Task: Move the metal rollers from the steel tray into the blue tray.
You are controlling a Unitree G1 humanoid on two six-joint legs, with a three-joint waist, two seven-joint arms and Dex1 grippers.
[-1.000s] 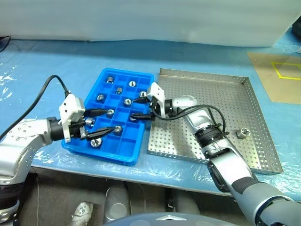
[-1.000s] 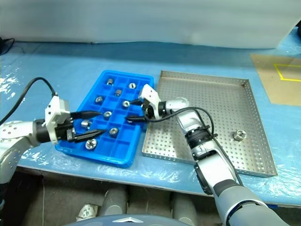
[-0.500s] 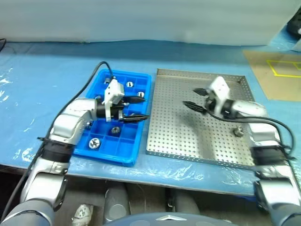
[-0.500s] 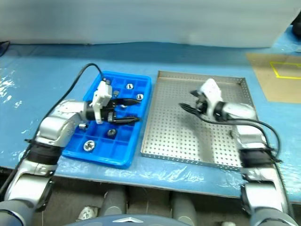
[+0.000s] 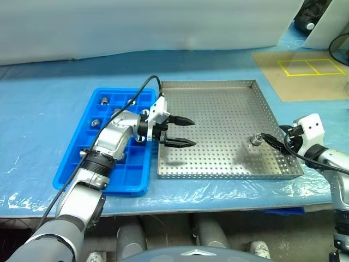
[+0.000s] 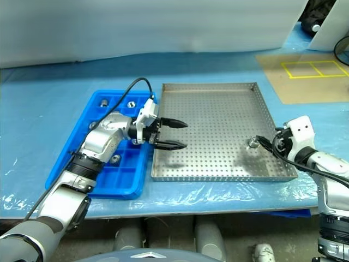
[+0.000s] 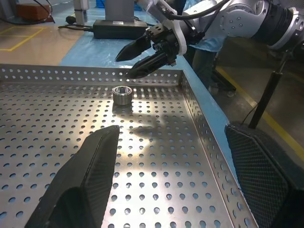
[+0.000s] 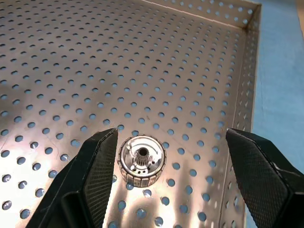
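One metal roller (image 5: pixel 254 141) lies near the right rim of the steel tray (image 5: pixel 218 109); in the right wrist view the roller (image 8: pixel 142 160) sits just to the right of the left finger. My right gripper (image 5: pixel 271 141) hangs open at that rim, its tips beside the roller and nothing between them. My left gripper (image 5: pixel 192 132) is open and empty over the tray's left part, pointing right toward the roller (image 7: pixel 122 95). The blue tray (image 5: pixel 71 164) lies left of the steel tray with several rollers (image 5: pixel 103 100) in its compartments.
Both trays rest on a pale blue sheet (image 5: pixel 43 109) over the table. A brown mat with yellow lines (image 5: pixel 297 71) lies at the back right. The front table edge (image 5: pixel 191 204) runs close below the trays. A black cable (image 5: pixel 139 95) arcs over the blue tray.
The camera has turned. My left gripper has left the blue tray and reached over the steel tray's left part. My right gripper has swung to the tray's right rim beside the roller. Both stay open.
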